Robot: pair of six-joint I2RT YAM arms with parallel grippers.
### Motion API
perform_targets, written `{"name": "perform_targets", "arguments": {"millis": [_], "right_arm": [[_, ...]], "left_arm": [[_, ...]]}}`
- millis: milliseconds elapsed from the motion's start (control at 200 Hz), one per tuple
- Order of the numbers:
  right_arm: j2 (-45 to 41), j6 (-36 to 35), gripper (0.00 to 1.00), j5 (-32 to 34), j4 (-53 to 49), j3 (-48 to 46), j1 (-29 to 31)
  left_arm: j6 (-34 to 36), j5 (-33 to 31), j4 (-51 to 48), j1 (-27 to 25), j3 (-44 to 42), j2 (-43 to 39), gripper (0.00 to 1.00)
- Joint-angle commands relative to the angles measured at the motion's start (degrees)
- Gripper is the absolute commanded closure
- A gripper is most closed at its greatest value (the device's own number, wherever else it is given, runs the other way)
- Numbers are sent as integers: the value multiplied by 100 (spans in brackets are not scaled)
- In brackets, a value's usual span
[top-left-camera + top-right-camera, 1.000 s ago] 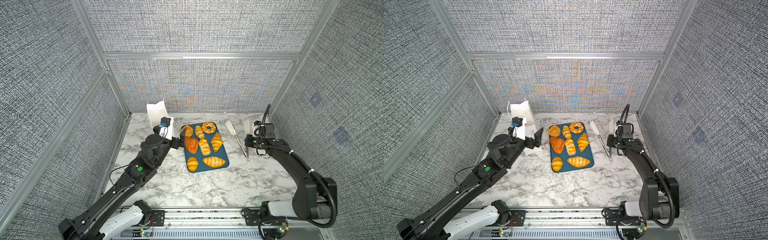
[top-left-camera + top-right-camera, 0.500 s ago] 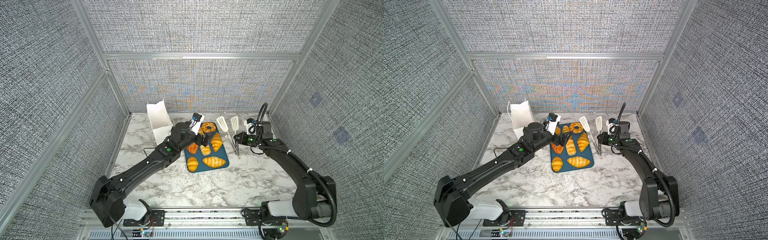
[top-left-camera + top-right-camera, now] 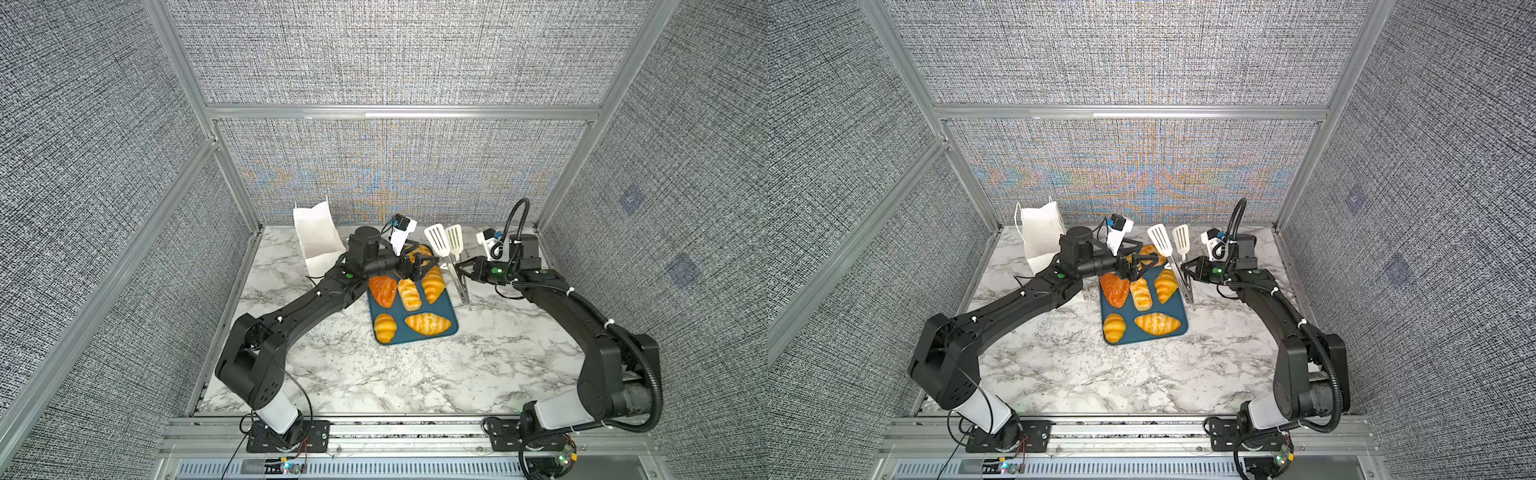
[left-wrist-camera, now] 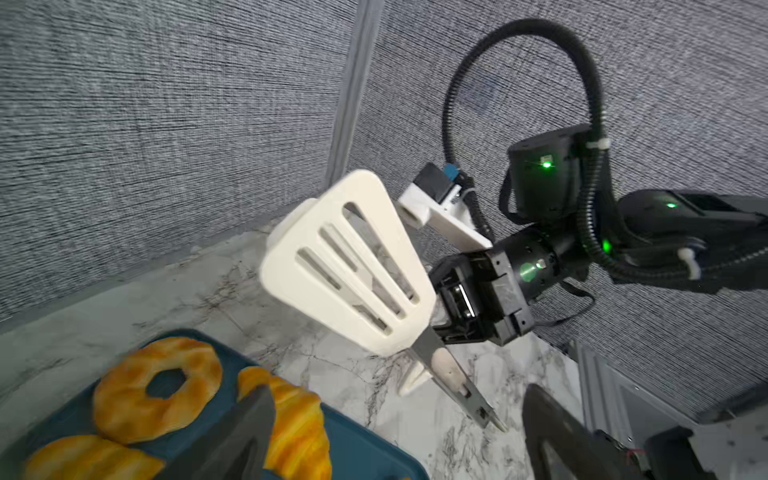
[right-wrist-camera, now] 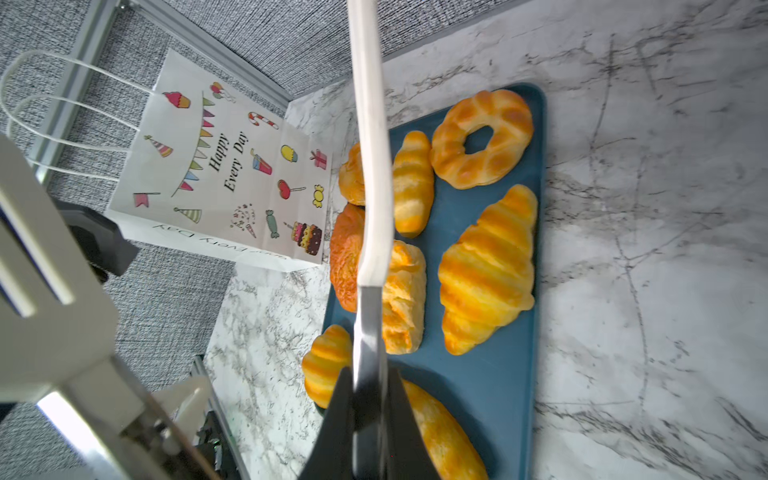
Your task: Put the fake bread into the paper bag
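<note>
Only your right wrist view shows the printed face of the paper bag (image 5: 216, 166); the fake bread (image 3: 427, 324) lies on the teal tray (image 3: 400, 328) beside it. Your left end effector (image 3: 417, 264) hovers spread and empty over the tray; your right end effector (image 5: 370, 386) clenches the raised white tongs (image 3: 438, 243).

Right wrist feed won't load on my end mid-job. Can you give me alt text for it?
The right pincer is shut on the white tongs, which cross in front of a dark-teal tray carrying eight pieces of golden fake bread. A white "Happy Every Day" paper bag stands beside the tray on the marble table.
</note>
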Motion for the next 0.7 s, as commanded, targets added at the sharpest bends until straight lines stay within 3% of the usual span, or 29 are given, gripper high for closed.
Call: {"name": "perform_targets", "arguments": {"millis": [0, 275, 695], "right_arm": [[57, 19, 94, -520, 177, 112, 20], [215, 61, 93, -796, 159, 311, 45], [299, 215, 91, -983, 285, 396, 138]], "left_arm": [[-195, 883, 448, 50, 173, 233, 8], [-569, 1420, 922, 85, 576, 862, 15], [-632, 1747, 1129, 94, 746, 1044, 34]]}}
